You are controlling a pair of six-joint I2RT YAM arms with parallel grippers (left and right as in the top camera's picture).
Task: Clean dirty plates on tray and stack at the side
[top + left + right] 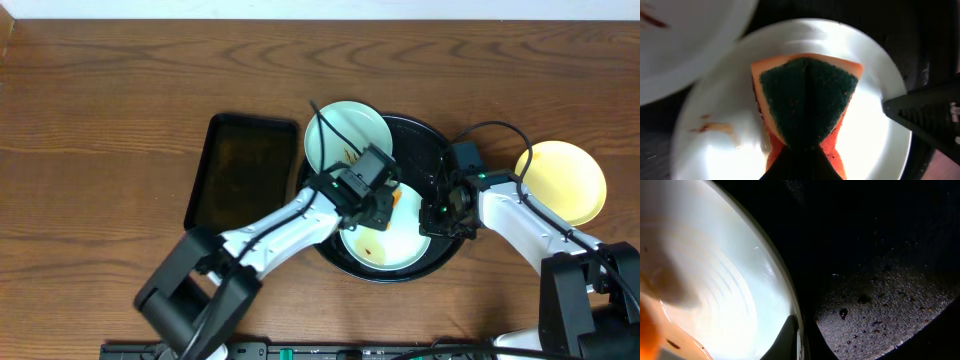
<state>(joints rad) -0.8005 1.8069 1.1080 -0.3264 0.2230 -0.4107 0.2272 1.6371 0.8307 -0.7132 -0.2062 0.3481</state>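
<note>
A wooden table [120,90] seen from above, with two robot arms reaching toward its middle. At the centre sits a round black tray [425,140] with a raised rim.

A pale mint-white near plate [395,250] lies flat inside the tray. The far plate [345,135], also mint-white, sits at the tray's far-left edge and overlaps its rim; it carries a few brown marks. A pale yellow plate [562,182] rests on bare wood to the right of the tray, apart from it and looking clean. To the left of the round tray lies a narrower rectangular black tray [245,172] with nothing visible in it.

The left gripper [385,200] is over the near plate, its claw pinching a sponge [807,100] that is orange with a dark green scouring face. The sponge is squeezed in at the waist and presses against the plate. A thin brown smear [715,127] marks the plate just beside the sponge.

The right gripper [437,218] is at the right edge of the near plate, its claw pressed together on the plate's rim. In the right wrist view one dark finger lies against the rim's inner side, and the tray floor beside it is speckled with water droplets [875,315].
</note>
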